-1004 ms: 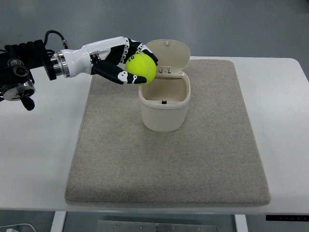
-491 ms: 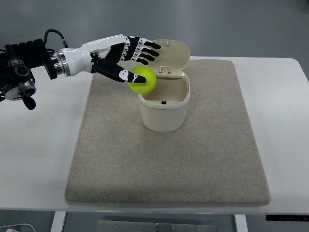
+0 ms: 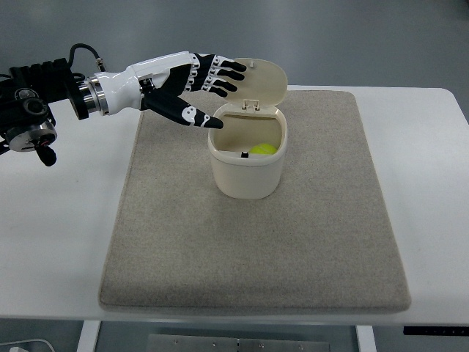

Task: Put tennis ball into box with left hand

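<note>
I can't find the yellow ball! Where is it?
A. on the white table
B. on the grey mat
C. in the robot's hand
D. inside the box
D: the tennis ball shows yellow inside the open box, and the left hand holds nothing, fingers spread.

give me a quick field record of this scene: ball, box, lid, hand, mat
ball: yellow-green, inside the box, partly hidden by its front wall
box: cream, upright on the mat
lid: hinged open, tilted back
left hand: open, fingers spread, empty, above the box's left rim
right hand: not in view
mat: grey-beige, on a white table
</note>
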Robot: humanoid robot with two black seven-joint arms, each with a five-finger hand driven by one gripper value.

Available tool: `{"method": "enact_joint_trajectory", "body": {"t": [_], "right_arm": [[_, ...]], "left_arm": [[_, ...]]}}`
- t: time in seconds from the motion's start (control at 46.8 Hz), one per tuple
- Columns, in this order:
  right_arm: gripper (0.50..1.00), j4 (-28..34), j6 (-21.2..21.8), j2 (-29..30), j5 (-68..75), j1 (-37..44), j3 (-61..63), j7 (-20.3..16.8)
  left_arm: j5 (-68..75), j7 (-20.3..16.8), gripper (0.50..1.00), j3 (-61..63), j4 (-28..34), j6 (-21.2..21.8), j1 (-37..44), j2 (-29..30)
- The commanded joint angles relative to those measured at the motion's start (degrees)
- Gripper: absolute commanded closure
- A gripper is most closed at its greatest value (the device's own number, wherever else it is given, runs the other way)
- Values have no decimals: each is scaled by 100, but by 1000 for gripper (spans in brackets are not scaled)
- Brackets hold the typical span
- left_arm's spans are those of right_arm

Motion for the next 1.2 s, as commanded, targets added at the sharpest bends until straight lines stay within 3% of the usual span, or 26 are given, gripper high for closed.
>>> {"method": "enact_joint_trajectory", "body": {"t": [0.0,0.128,0.278,0.385,0.513,0.662,0.769,1.026,1.175], "right_arm": [[562,1,0,0,0,0,0,-1],[562,1,0,0,0,0,0,8],[562,-8,0,0,0,0,0,-1],[562,1,0,0,0,0,0,-1],[562,1,0,0,0,0,0,-1],[562,1,0,0,0,0,0,-1],[562,1,0,0,0,0,0,8],[562,1,0,0,0,0,0,8],[562,1,0,0,0,0,0,-1]], "left_arm": [[-21,-11,621,-258,-150,1,12,30],[-152,-20,630,-961,-353,79,83,38],[-1249,-90,639,-1980,-222,764,144,3],[-2436,-108,656,-2490,305,994,311,-76],[-3527,-196,662,-2895,1491,1011,601,-479],[-3897,-459,662,-3282,2502,818,1075,-1059],[-3871,-653,662,-3414,3039,353,1400,-1482],[-3888,-714,664,-3440,4462,-350,1665,-2325],[-3888,-750,664,-3458,5008,-421,1673,-2730]]}}
